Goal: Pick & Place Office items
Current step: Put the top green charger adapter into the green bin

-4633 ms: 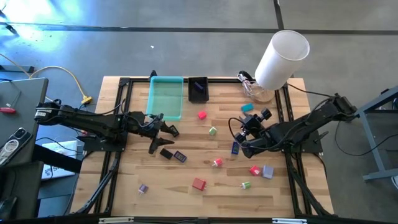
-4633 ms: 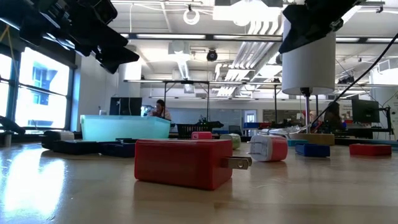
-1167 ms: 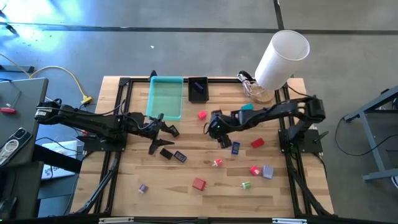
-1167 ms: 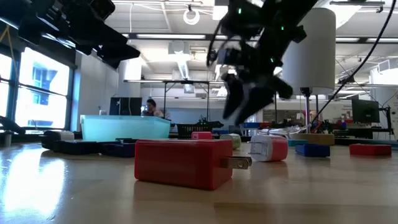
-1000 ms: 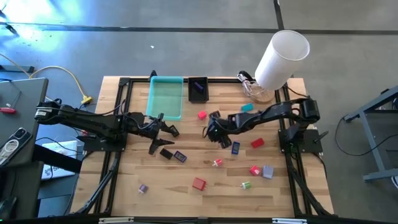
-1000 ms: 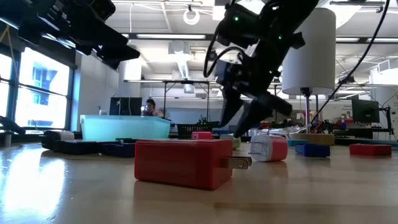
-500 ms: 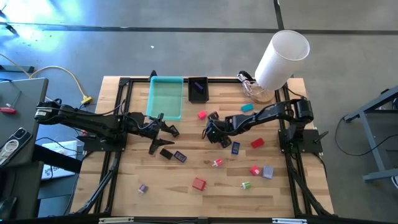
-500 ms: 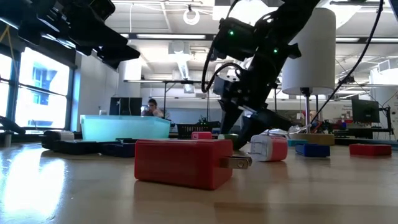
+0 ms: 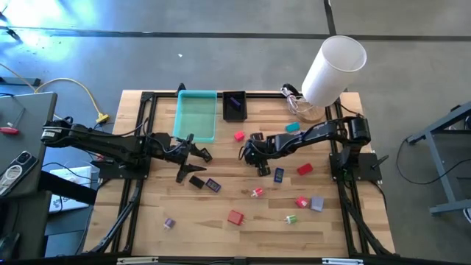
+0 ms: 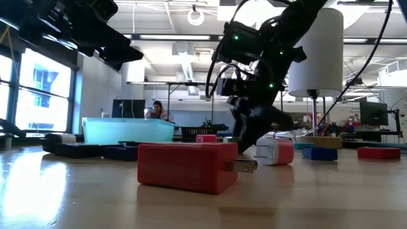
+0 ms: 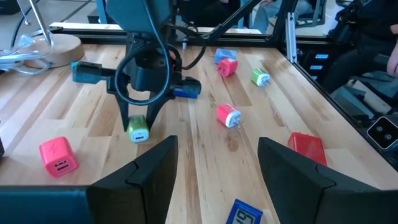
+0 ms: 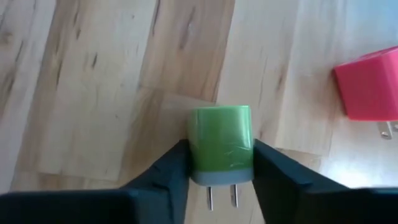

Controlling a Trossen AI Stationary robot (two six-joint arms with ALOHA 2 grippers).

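Note:
The office items lie scattered on the wooden table (image 9: pixel 184 221). Among them are a green plug (image 12: pixel 221 140), a pink block (image 9: pixel 239 136), a blue piece (image 9: pixel 278 175) and red pieces (image 9: pixel 235 217). My right gripper (image 9: pixel 252 156) stands at the table's middle, tilted down, and is shut on the green plug (image 11: pixel 139 130). The pink block (image 12: pixel 367 90) lies just beside it. My left gripper (image 11: pixel 217 174) hangs open above the table's left half (image 9: pixel 193 163), with nothing between its fingers. My right gripper pinches the green plug by two opposite sides (image 12: pixel 195 149) between its two fingers (image 12: pixel 168 168). The fingers slant down at it from the table's right. The plug lies flat on the wood, its two prongs (image 12: pixel 221 196) pointing back toward the wrist.
A teal tray (image 9: pixel 196 114) and a small black tray (image 9: pixel 234 105) stand at the far edge. A large white cylinder (image 9: pixel 335 70) leans at the far right corner. More pieces lie near the front (image 9: pixel 291 218), at the right (image 9: pixel 304 169) and by the left gripper (image 9: pixel 196 182).
My right gripper has sunk onto the green plug, rolled its wrist, opened its fingers and brought them in to the plug's sides. The plug has stayed on the table.

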